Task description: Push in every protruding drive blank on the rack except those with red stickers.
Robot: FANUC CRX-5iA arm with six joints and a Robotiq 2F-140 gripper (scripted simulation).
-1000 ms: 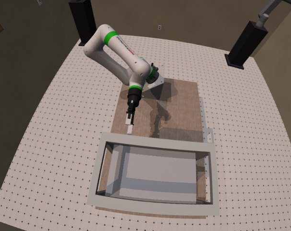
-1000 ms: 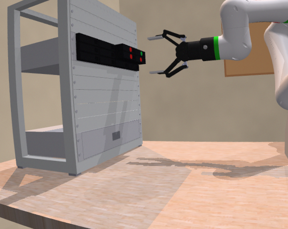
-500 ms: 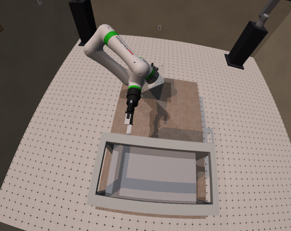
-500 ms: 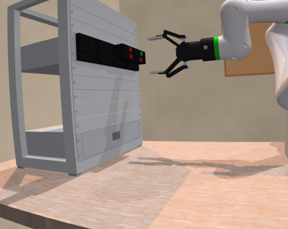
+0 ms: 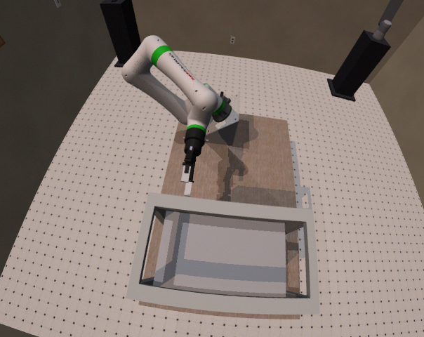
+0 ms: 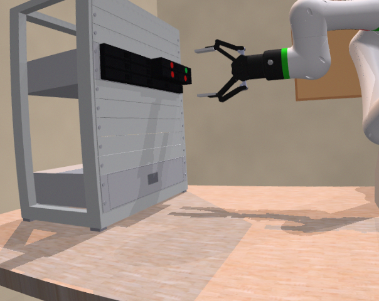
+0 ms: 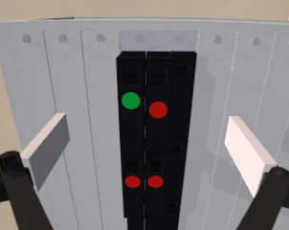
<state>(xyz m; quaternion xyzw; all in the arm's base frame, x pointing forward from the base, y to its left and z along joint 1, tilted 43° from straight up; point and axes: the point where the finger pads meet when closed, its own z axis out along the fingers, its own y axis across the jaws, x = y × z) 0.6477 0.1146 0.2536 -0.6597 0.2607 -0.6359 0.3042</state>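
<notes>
The grey rack (image 6: 98,123) stands on the wooden table, its front facing my arm. A band of black drive blanks (image 6: 140,69) runs across its upper front. The blanks at the right end stick out of the front. One carries a green sticker (image 6: 186,69) and three carry red stickers (image 6: 172,64) (image 6: 172,74) (image 6: 185,78). My gripper (image 6: 197,73) is open and empty, level with these blanks and a short way in front of them, touching nothing. In the wrist view the green-sticker blank (image 7: 130,101) lies between my fingers, beside a red-sticker blank (image 7: 158,109). From above, the gripper (image 5: 187,182) is near the rack's front left corner.
The rack (image 5: 227,250) is an open frame with a shelf and a bottom tray, and it fills the near end of the wooden table (image 5: 248,159). Two black posts (image 5: 121,29) (image 5: 359,63) stand at the far corners of the floor. My arm's base (image 5: 227,123) is at the table's far end.
</notes>
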